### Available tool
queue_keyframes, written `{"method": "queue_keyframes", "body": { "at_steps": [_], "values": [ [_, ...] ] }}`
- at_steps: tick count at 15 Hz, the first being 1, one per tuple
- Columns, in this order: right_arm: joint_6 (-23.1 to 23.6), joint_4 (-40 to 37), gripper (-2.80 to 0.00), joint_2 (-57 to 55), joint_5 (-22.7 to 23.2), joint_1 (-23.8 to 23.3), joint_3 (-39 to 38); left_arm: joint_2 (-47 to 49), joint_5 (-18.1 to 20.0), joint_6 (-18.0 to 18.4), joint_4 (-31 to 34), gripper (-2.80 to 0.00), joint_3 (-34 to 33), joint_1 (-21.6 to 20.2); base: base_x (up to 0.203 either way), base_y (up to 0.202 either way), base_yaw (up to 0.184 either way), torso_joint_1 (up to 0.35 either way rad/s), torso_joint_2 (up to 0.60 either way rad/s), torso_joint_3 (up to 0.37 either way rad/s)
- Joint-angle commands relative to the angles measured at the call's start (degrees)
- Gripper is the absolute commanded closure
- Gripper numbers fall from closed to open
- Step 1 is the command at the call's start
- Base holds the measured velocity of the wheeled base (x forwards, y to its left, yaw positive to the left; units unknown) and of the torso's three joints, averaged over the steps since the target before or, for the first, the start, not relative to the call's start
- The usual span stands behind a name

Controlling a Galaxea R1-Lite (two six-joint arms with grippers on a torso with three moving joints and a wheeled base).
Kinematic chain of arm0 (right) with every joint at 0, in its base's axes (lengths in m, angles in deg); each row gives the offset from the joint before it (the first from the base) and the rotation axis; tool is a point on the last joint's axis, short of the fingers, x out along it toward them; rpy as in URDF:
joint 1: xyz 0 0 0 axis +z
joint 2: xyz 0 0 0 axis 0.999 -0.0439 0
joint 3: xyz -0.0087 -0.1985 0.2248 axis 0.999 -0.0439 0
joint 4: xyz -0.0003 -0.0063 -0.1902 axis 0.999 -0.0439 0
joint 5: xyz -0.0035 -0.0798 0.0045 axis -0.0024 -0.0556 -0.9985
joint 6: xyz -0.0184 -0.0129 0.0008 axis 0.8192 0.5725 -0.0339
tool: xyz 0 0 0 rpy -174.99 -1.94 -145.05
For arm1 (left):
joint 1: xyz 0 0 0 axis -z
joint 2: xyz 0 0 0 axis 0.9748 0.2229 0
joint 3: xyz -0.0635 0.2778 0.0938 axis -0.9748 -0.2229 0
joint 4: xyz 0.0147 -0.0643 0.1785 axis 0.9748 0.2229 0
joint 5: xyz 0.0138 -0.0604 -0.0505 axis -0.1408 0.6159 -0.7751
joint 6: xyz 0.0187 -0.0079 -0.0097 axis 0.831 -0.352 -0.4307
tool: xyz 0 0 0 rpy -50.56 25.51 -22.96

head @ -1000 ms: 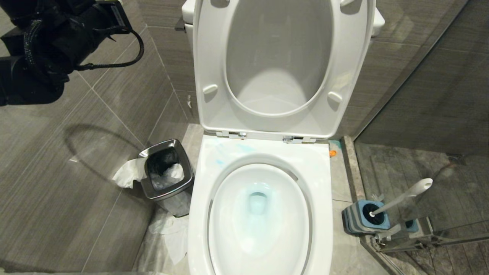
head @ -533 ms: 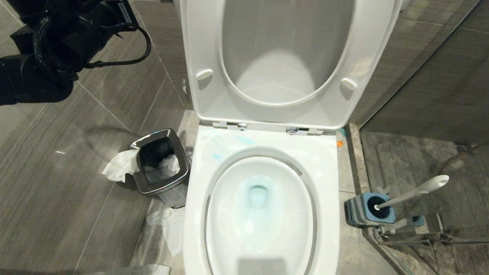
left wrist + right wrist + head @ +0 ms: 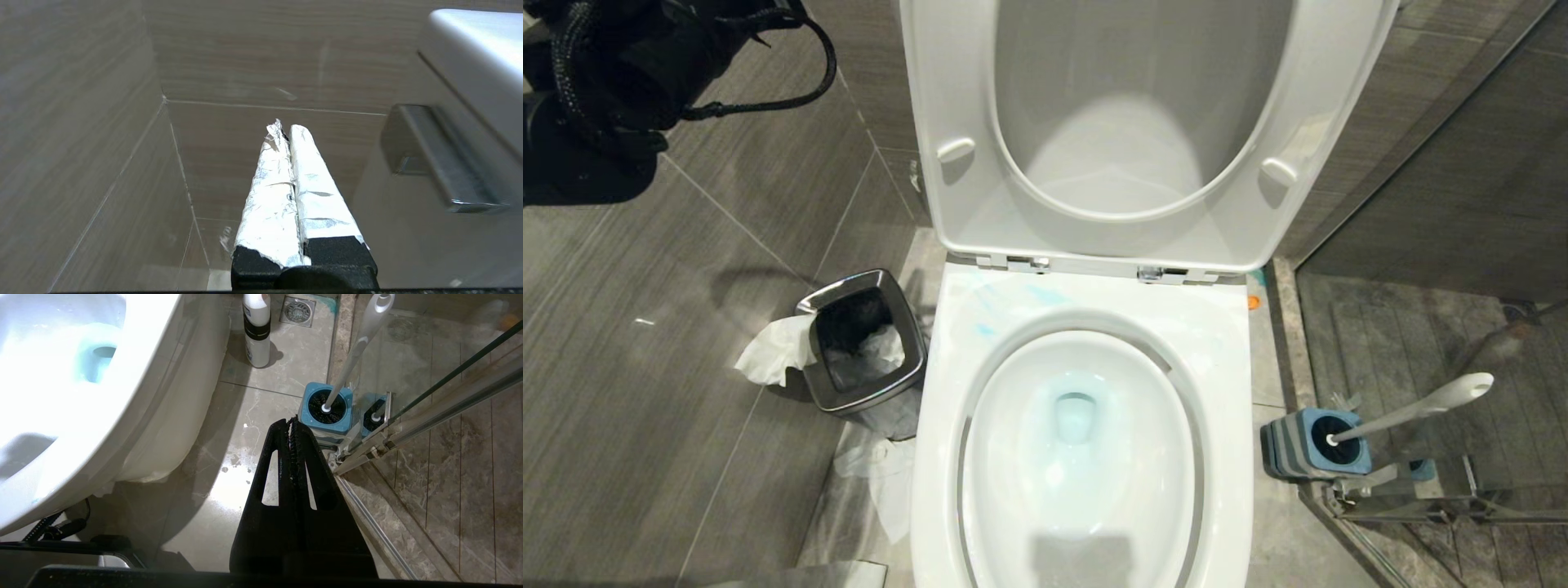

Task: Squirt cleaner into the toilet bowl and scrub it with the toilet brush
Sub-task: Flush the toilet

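1. The toilet bowl (image 3: 1086,457) fills the middle of the head view: glossy white ceramic with an oval basin and a broad squared rim, its seat and lid (image 3: 1143,122) raised against the far wall.
2. The cleaner (image 3: 1074,400) shows as a pale turquoise tint around the drain, with faint blue streaks on the far left of the rim.
3. The toilet brush (image 3: 1413,408) stands on the floor to the right of the bowl (beside the glass shower door), its light-grey handle leaning right and its black bristle head sunk in the square blue-and-grey holder (image 3: 1311,445).
4. A steel-rimmed waste bin (image 3: 862,343) sits on the floor left of the bowl, white tissue (image 3: 768,351) hanging over its left edge.
5. The left gripper (image 3: 286,130) is raised at the far left near the wall, its foil-wrapped jaws pressed together on nothing.
6. The right gripper (image 3: 292,422) hangs low on the right, above the floor just near of the holder, jaws together and empty.
7. Since a second ago the whole head view has shifted: the bowl now sits larger and the lid reaches higher, while bin, brush and holder keep their places around the bowl.
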Motion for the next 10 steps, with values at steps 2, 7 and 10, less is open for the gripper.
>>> {"method": "queue_keyframes", "body": {
  "at_steps": [2,7,10],
  "values": [
    [0.01,-0.02,0.00,-0.07,0.00,0.05,-0.01,-3.63,0.17,-0.23,3.74,0.00,0.19,3.05,0.000,0.000,0.000,0.000,0.00,0.000],
    [0.01,-0.02,0.00,-0.07,0.00,-0.03,-0.01,-2.92,-0.26,-0.14,3.66,0.00,-0.06,7.08,0.000,0.000,0.000,0.000,0.00,0.000],
    [0.01,-0.02,0.00,-0.07,0.00,0.05,-0.01,-2.48,-0.42,-0.08,3.66,0.00,-0.24,8.21,0.000,0.000,0.000,0.000,0.00,0.000]
  ]
}}
